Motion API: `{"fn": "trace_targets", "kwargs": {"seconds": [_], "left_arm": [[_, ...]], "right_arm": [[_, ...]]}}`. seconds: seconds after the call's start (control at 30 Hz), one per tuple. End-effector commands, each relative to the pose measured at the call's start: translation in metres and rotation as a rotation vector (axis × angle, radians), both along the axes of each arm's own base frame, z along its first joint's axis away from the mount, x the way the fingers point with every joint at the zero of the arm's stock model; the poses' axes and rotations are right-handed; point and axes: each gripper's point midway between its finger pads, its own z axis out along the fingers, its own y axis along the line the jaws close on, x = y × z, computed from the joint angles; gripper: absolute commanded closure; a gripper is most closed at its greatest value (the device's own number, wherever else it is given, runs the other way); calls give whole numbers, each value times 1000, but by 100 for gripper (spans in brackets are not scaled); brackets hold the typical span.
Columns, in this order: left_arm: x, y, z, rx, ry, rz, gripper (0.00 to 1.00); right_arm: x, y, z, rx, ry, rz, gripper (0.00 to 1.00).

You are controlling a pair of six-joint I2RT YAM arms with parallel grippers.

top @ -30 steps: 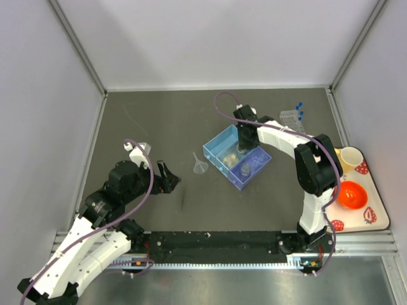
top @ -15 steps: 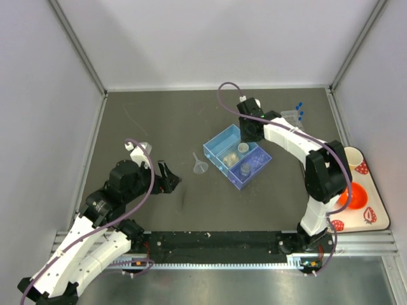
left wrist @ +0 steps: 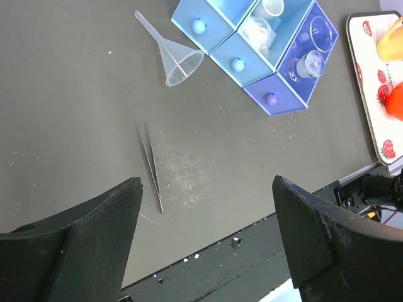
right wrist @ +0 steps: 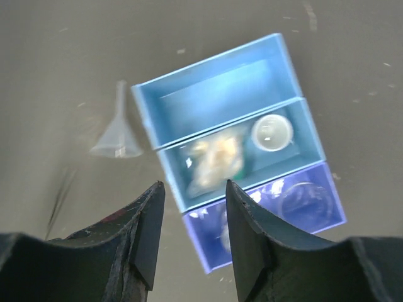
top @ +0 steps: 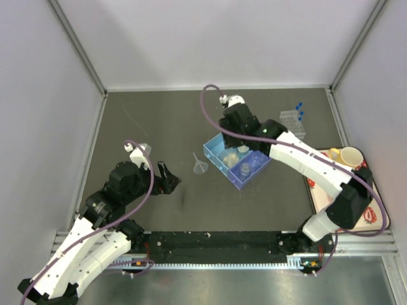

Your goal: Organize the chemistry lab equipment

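A blue three-compartment box (top: 236,159) sits mid-table and holds a tiny beaker (right wrist: 272,133), a crumpled pale item (right wrist: 211,160), a round dish (right wrist: 305,201) and another small beaker (left wrist: 308,63). A clear funnel (top: 200,165) lies just left of it. Thin tweezers (left wrist: 149,165) lie nearer the front. The clear tube rack with blue-capped tubes (top: 293,117) stands at the back right. My right gripper (top: 227,127) hovers open and empty above the box's back-left side (right wrist: 192,189). My left gripper (top: 166,178) is open and empty, left of the tweezers (left wrist: 206,189). No blue-tipped stick shows.
A strawberry-patterned tray (top: 376,216) lies at the right edge with a yellow mug (top: 350,155). My right arm's elbow covers most of the tray. The orange bowl (left wrist: 395,100) shows only in the left wrist view. Grey walls close in three sides.
My right gripper has lifted out of the box and swung back and to the left. Its elbow has swung right, over the tray. The left arm has not moved.
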Motion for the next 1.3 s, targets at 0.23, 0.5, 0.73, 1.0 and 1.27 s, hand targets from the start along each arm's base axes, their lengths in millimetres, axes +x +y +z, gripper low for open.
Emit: {"fn": "trace_targets", "kwargs": {"seconds": [0.23,0.5,0.73,1.0,1.27], "left_arm": [[-3,21,15,5,-63,86,11],[-12,31,20,2,-76,106,11],[-18,31,21,-12,-86,92,11],[-22,26,23,-35,-91,56,11],[-27,22,25,-46,-99,22,11]], "right_arm": [[-74,90,1,47,33,284,55],[-61,139,-42,38,131,292,55],[-57,164,-79,44,217,270,55],[-58,172,-100,53,272,229,48],[-53,169,-123,42,305,150,39]]}}
